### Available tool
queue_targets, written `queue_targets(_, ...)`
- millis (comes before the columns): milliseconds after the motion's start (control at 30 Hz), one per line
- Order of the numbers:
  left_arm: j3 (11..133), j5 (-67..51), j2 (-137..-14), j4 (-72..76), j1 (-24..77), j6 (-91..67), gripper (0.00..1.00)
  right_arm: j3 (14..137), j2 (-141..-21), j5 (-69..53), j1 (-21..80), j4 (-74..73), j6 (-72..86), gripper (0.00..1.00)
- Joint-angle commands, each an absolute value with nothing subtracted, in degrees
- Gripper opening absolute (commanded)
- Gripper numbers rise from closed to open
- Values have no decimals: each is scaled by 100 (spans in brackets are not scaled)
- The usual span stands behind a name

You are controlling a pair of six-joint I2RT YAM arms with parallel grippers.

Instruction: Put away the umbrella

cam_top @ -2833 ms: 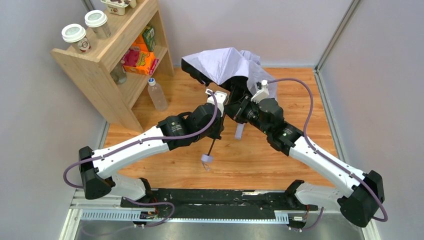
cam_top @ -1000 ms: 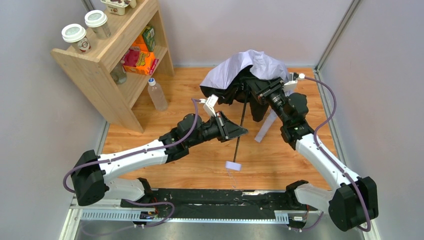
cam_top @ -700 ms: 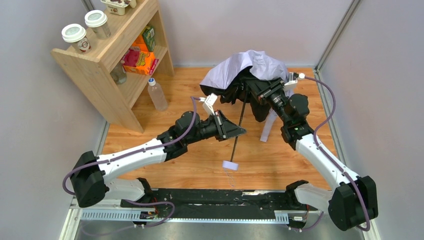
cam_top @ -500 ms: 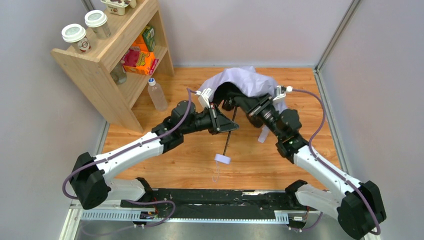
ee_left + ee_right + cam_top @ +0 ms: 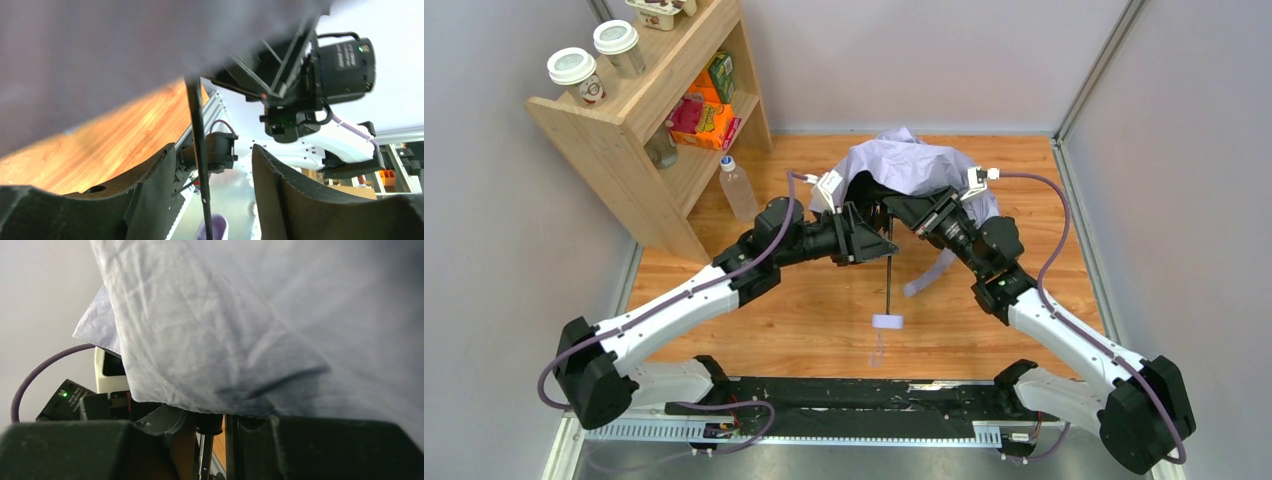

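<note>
- One umbrella (image 5: 904,165) was the whole job. It sat over the far middle of the bench (image 5: 804,320), its pale cloth (image 5: 225,330) bunched and rumpled, only partly collapsed.
- Its thin dark shaft (image 5: 889,285) ran out from under the cloth toward the arms' bases. It ended in a small handle (image 5: 886,321) with a strap (image 5: 877,352) dangling below, and a loose band (image 5: 929,277) hung off the right side.
- The right tool (image 5: 202,440) reached in under the cloth, its jaws drawn close about the top of the shaft. I judged it was gripping the umbrella there, since nothing else seemed to carry it.
- That hold made sense as an anchor: with the top end fixed, the shaft could be pushed in against it.
- The left tool (image 5: 212,152) stood open, one finger on either side of the shaft and clear of it, just below the cloth's edge.
- Straddling the shaft that way looked like lining up for a fresh grip, though I could not tell where along it.
- The task looked part done: the cloth was down but not wrapped, the shaft was long and the band was unfastened.
- Well apart at the far left stood a wooden shelf (image 5: 639,130) with lidded cups (image 5: 574,70) on top and a bottle (image 5: 737,190) at its foot. That was perhaps where the umbrella belonged.
</note>
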State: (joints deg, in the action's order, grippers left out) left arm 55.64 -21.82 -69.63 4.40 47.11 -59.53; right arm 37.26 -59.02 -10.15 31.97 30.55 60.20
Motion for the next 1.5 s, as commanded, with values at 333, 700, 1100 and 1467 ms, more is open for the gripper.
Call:
queue_targets(333,5001,-2303,-6907,1046,5273,-5783,50,4781,-6354,-1265,2918,3991,5634,0)
queue_targets(700,6283,-1424,-6846,-719,4570,-4352,0,3431,-5486,-1487,3682,3136,5589,0)
queue_targets(1100,6275,-1415,-6732,-184,4579,-4860,0,2796,-5660,-888,4473,3665,5941,0)
queue_targets(1467,6547,-1107,-6723,176,4544,-5054,0,2461,-5686,-554,4790,3928,6029,0)
